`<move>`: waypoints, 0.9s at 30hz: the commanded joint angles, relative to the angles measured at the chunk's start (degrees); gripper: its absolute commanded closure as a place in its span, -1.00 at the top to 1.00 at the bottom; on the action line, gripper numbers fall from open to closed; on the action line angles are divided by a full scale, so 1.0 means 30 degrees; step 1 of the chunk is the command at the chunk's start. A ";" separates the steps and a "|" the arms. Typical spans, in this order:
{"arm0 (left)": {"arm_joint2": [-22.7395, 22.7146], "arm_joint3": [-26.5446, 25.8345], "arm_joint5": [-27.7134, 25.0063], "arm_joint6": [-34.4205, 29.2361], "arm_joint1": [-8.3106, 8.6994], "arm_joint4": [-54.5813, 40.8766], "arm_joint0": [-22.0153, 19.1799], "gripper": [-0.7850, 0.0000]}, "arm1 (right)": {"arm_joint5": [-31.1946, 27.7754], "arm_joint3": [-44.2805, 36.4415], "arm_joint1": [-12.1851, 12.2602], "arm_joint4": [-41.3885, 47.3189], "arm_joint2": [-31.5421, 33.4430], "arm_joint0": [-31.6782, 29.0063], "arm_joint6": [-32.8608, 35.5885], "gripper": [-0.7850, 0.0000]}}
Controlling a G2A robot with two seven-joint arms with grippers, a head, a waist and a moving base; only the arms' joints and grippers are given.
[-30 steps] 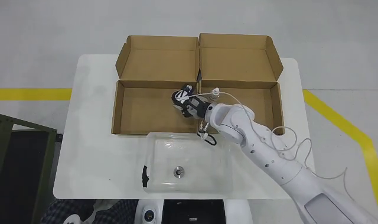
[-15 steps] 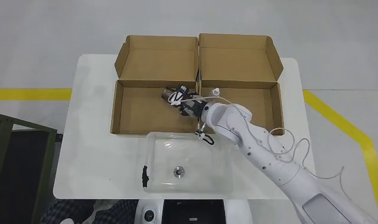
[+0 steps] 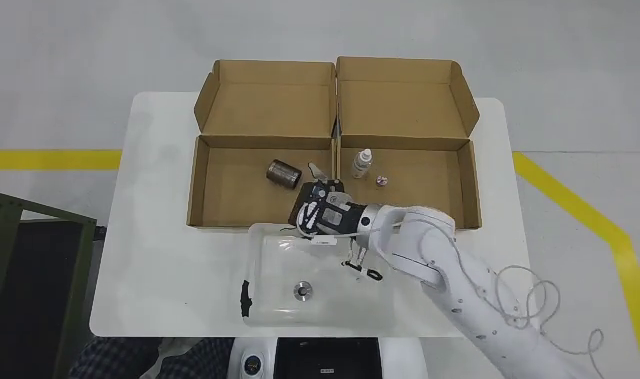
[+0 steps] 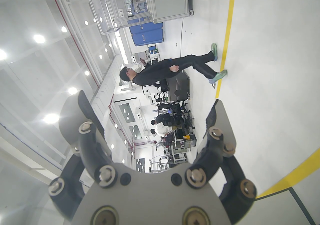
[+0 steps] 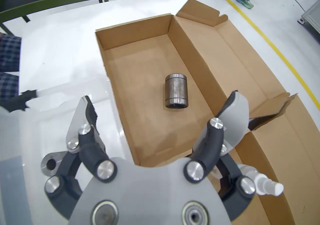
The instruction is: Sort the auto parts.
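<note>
Right wrist view: the right claw (image 5: 162,98) hangs with its fingers spread wide and nothing between them, over the near wall of the left cardboard box (image 5: 140,73). Just beyond the fingertips, the steel bushing (image 5: 176,90) lies on its side on the box floor, sorted by the look of it. It is smooth and round and would likely roll if knocked.

Below and behind the claw, towards the robot, sits the clear plastic tray (image 3: 262,237). A small flanged metal ring (image 3: 301,291) lies near its middle and a black part (image 3: 243,301) at the tray edge farthest from the claw. I judge the ring the likely next pick. It looks stiff, dense for its bulk and slick, and it lies flat (little to pinch from above). The hold should therefore go across its raised hub or outer rim, fingers coming squarely down. The tray looks light and smooth and may slide if nudged.

Off to the claw's other side, the right cardboard box (image 3: 440,184) holds a small bottle (image 3: 361,162) and a tiny part (image 3: 381,177). Everything stands on a white table (image 3: 150,179).

The left claw (image 4: 149,99), also spread and empty, points out into a bright workshop hall with a pale floor and a yellow line (image 4: 226,35).
</note>
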 commanded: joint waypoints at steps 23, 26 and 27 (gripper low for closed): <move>0.0000 0.0000 0.0000 0.0000 0.0000 0.0001 0.0000 1.00 | -0.4498 -0.4262 0.1412 -0.2993 0.1569 -0.5676 0.0489 1.00; 0.0000 0.0000 0.0000 0.0000 0.0000 0.0001 0.0000 1.00 | -0.4613 -0.3973 0.1495 -0.3517 0.1539 -0.5979 0.0149 1.00; 0.0000 0.0000 0.0000 0.0000 0.0000 0.0001 0.0000 1.00 | -0.4668 -0.3873 0.1518 -0.3718 0.1509 -0.6038 0.0053 1.00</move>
